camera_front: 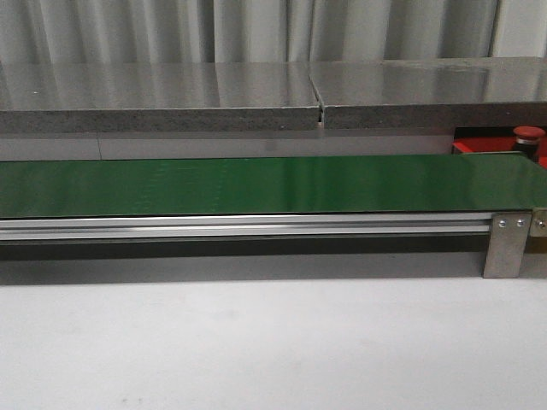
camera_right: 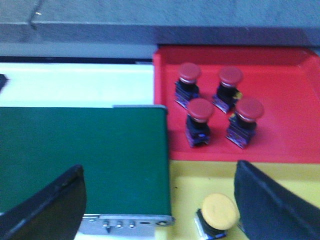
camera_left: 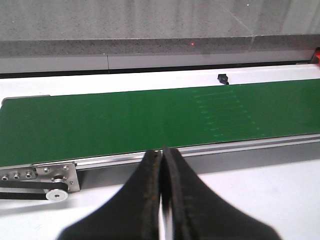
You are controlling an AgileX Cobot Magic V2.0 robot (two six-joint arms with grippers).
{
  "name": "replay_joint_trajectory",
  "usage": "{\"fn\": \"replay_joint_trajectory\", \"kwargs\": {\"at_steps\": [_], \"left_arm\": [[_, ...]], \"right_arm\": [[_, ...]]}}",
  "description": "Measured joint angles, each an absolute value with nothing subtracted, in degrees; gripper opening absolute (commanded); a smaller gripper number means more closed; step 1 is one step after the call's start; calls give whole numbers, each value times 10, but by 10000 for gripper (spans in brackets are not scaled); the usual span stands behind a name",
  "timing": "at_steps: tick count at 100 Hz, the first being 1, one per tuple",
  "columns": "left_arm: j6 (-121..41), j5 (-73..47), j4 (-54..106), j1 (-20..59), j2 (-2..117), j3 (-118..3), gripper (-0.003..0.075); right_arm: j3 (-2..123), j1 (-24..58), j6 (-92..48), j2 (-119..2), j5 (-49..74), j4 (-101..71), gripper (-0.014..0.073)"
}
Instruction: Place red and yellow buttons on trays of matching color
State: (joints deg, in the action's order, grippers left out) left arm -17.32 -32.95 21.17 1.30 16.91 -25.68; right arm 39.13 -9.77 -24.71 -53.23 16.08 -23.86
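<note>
Red-capped mushroom push buttons, four, stand on the flat red tray beyond the wide-open right gripper; one yellow-capped button rests on the yellow tray between its jaws. Left gripper is closed, empty, before the bare green belt. Judged: sorting nearly complete; next move awaits another button.

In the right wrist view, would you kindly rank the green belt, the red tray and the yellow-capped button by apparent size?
1. Green conveyor belt and flat red tray: too alike to rank, both cropped.
2. Yellow-capped push button.
</note>
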Motion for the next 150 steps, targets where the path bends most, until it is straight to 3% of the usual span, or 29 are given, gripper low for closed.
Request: {"fn": "replay_joint_trajectory", "kwargs": {"at_steps": [12, 42, 67, 150], "left_arm": [[-173, -329, 212, 13, 169, -257, -19], [-173, -329, 212, 13, 169, -257, -19], [-173, -329, 212, 13, 169, -257, -19], [-173, -329, 212, 13, 169, -257, -19]], "right_arm": [[388, -62, -259, -476, 195, -238, 451], [382, -26, -296, -339, 290, -233, -71], [370, -23, -298, -270, 298, -233, -68], [365, -23, -301, -268, 294, -233, -68]]}}
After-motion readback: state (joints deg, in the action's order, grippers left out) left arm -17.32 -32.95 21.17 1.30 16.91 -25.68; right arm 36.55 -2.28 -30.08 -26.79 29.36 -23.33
